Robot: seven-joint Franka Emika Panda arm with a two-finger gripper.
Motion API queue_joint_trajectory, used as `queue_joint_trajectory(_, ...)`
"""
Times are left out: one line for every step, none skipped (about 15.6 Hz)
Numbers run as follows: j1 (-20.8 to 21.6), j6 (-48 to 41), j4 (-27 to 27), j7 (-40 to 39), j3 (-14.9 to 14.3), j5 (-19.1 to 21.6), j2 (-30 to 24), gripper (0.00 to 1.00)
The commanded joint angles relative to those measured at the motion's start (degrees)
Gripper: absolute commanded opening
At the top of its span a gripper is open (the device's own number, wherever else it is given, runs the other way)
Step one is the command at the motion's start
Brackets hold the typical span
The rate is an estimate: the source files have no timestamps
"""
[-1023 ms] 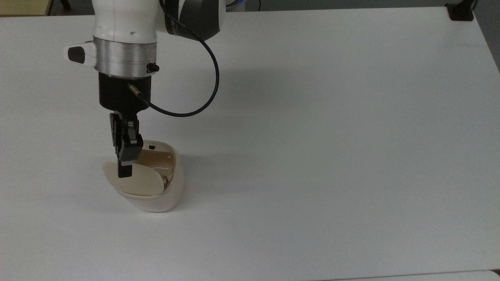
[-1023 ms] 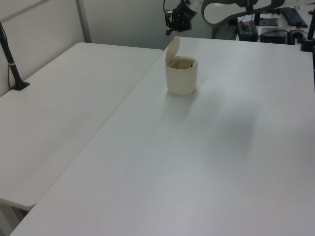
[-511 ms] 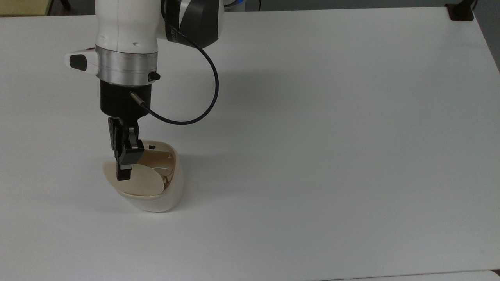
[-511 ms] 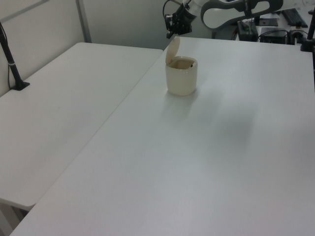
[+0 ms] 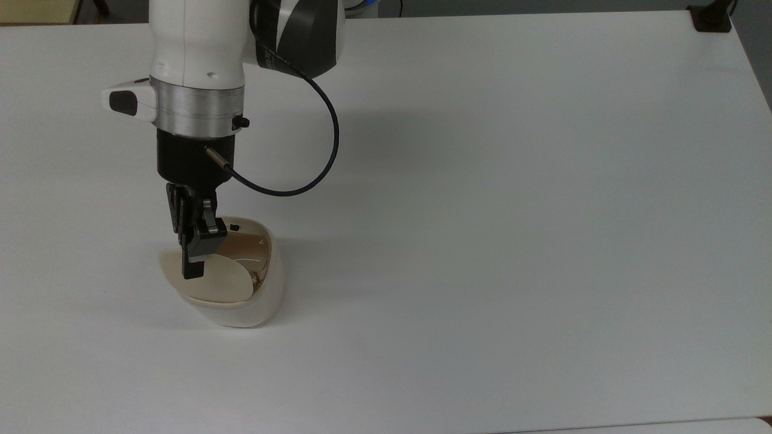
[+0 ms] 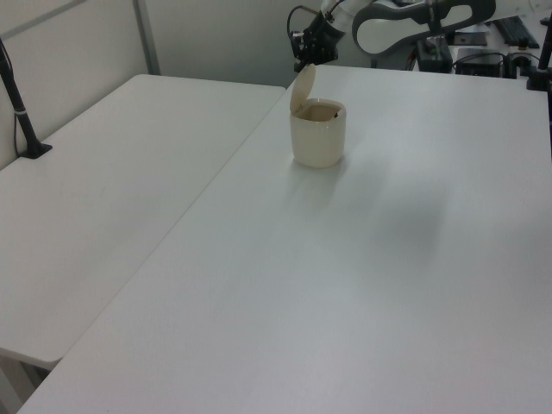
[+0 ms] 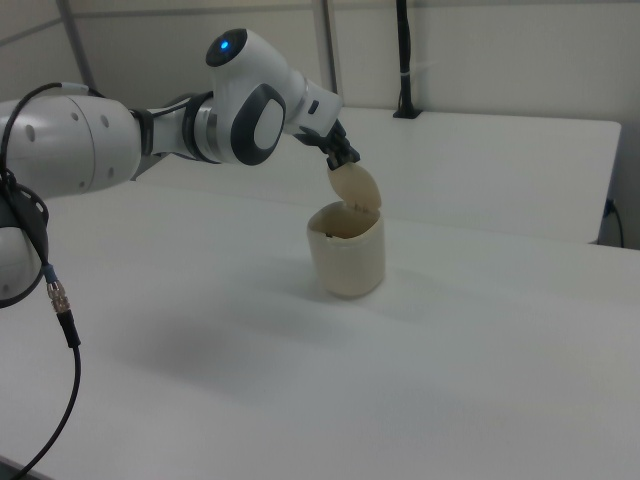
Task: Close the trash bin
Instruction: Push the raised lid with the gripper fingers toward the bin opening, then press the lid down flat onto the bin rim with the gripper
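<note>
Under fingers (image 5: 193, 265): trash bin (image 5: 241, 304), lid (image 5: 220, 280) raised.

A lab: bare white tables (image 6: 129, 198), clamped camera pole (image 6: 19, 103), equipment-laden bench (image 6: 483, 43) behind.

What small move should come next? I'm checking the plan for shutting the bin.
Probably push the lid over and down toward the bin's open mouth. The lid stands raised on its hinge, the tan inside shows, and the end effector sits at the lid's top edge, behind it.
</note>
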Motion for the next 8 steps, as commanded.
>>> queue_joint_trajectory(0.9,-0.2,-5.5,-2.9,-0.8,-0.5,-4.6,0.00)
queue_joint_trajectory(0.9,-0.2,-6.6,-3.7,-0.8,-0.5,-5.5,0.00)
queue_joint_trajectory(0.7,-0.2,-7.8,-5.0,-0.8,-0.5,-6.5,0.00)
queue_joint_trajectory(0.7,-0.3,-8.5,-6.6,-0.8,-0.2,-7.1,0.00)
queue_joint_trajectory(0.6,-0.5,-8.6,-7.7,-0.8,-0.2,-7.3,0.00)
queue_joint_trajectory(0.4,-1.4,-8.6,-8.3,-0.8,-0.3,-7.3,0.00)
queue_joint_trajectory(0.3,-2.8,-8.7,-9.4,-0.7,-0.4,-7.3,0.00)
queue_joint_trajectory(0.3,-3.6,-8.8,-10.9,-0.6,-0.5,-7.4,0.00)
